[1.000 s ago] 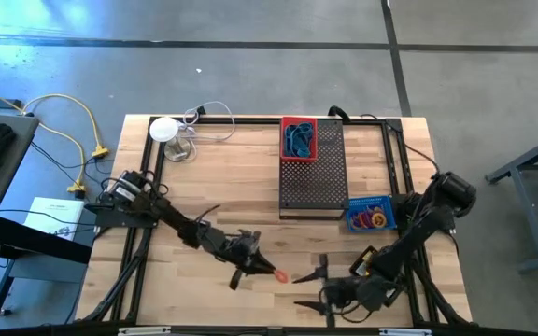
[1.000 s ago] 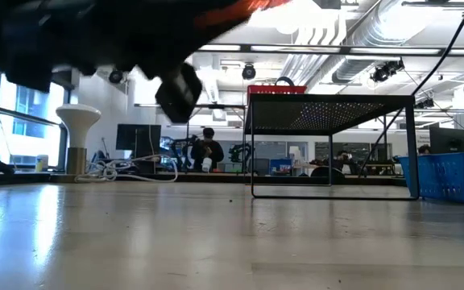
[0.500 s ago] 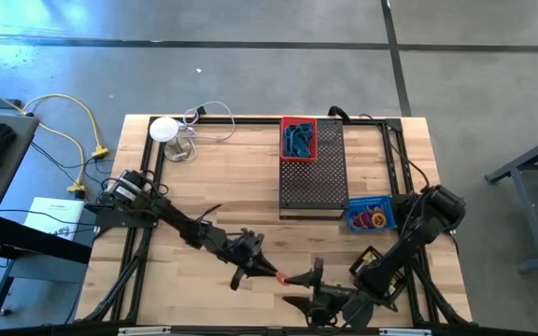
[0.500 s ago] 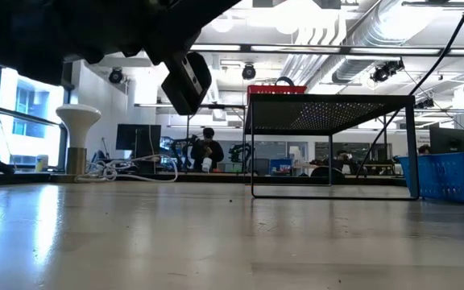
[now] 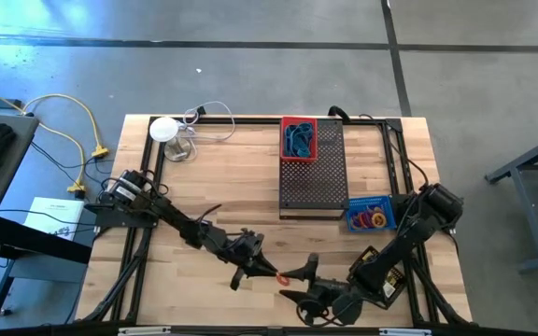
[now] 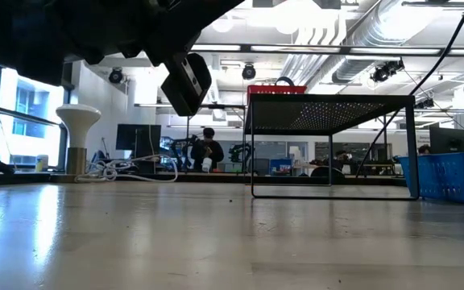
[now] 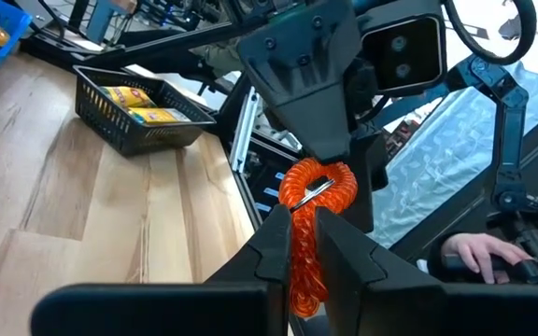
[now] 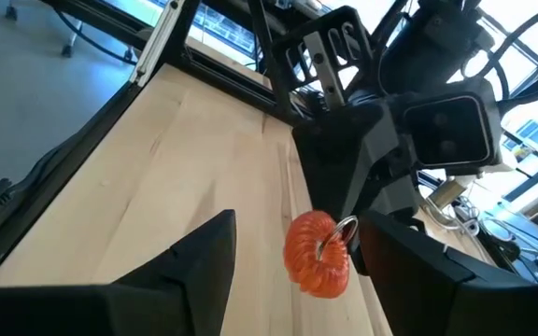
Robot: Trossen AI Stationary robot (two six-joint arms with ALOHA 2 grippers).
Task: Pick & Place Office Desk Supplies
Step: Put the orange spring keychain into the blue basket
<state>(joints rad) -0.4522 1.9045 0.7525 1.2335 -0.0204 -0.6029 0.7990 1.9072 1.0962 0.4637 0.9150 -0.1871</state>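
An orange coiled elastic loop (image 5: 284,276) with a small metal ring (image 8: 340,233) hangs above the table's near edge, and my left gripper (image 5: 267,272) is shut on it. My right gripper (image 5: 299,282) faces it from the right and stands open. Its two fingers (image 8: 191,267) stand on either side of the loop (image 8: 317,254) without touching it. In the left wrist view the right gripper's dark body (image 7: 299,65) rises right behind the loop (image 7: 317,187). The low view shows only dark arm parts (image 6: 95,32) at the top. My left gripper pinches the orange loop between its two fingers (image 7: 274,245), with one end of the coil (image 7: 304,271) running back between them. The other end, with the metal ring, sticks out past the fingertips. The fingers lie level, coming from the table's left. The loop is clear of the table.
A black perforated tray (image 5: 312,182) stands at the middle far side with a red bin (image 5: 298,137) on it. A blue basket (image 5: 372,215) of rings sits to its right. A black basket with yellow packets (image 7: 138,105) is near the right arm. A white round object with a cable (image 5: 164,129) is at the far left.
My right gripper has moved toward the table's left, up to the orange loop, and has rolled about its own axis. Its open fingers now stand on either side of the loop. My left gripper has kept its hold and stayed nearly in place.
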